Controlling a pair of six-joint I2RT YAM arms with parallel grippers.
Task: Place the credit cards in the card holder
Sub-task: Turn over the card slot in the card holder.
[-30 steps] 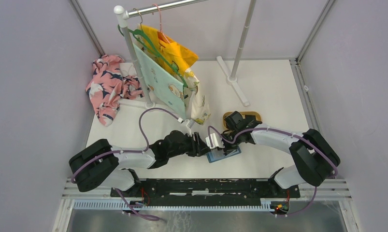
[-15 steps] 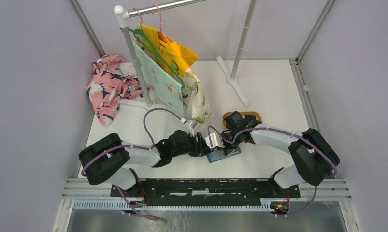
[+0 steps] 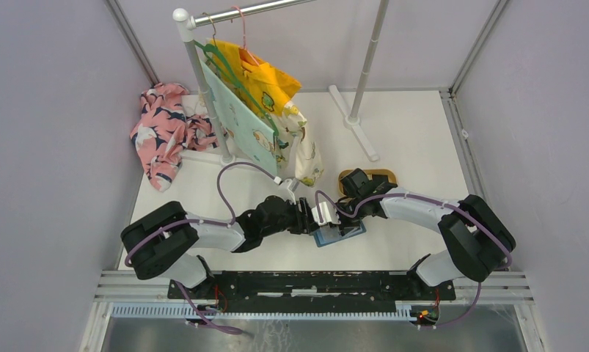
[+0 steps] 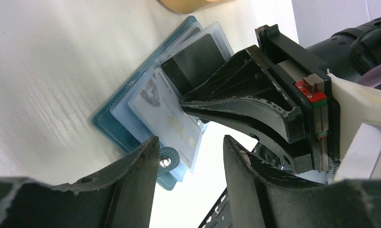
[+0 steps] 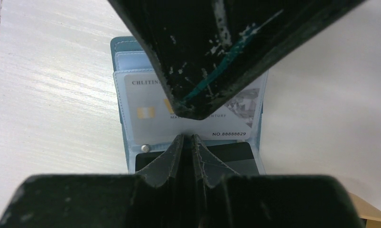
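Two cards: a pale card [image 5: 141, 95] printed with a chip and a number lies across the open card holder [image 4: 113, 124]; a dark card [image 4: 198, 54] sits in a clear pocket just beside it; whether the pale one's edge is under a sleeve cannot be told.
Card holder: open flat on the tabletop [image 4: 46, 71], between your two arms and near the tan tray [image 3: 383, 176]; its snap tab [image 4: 165, 162] points toward the left arm.
Right end effector [image 5: 188, 137]: narrow, fingers almost together, tips at the pale card's edge over the fold; you cannot tell whether they pinch the card or only press on it.
Left end effector [image 4: 189, 142]: wide, nothing between its fingers, hovering close over the snap end of the holder.
Step in hand: most likely seating the pale card in a pocket.
Doing it well: keep the card flat and square to the pocket mouth; push along the pocket, not down into the leather; bring your left fingers onto the bare teal margin to pin the holder; keep them off the pocket mouth.
Risk: a corner may catch the sleeve lip; an unpinned holder may slide on the smooth tabletop.
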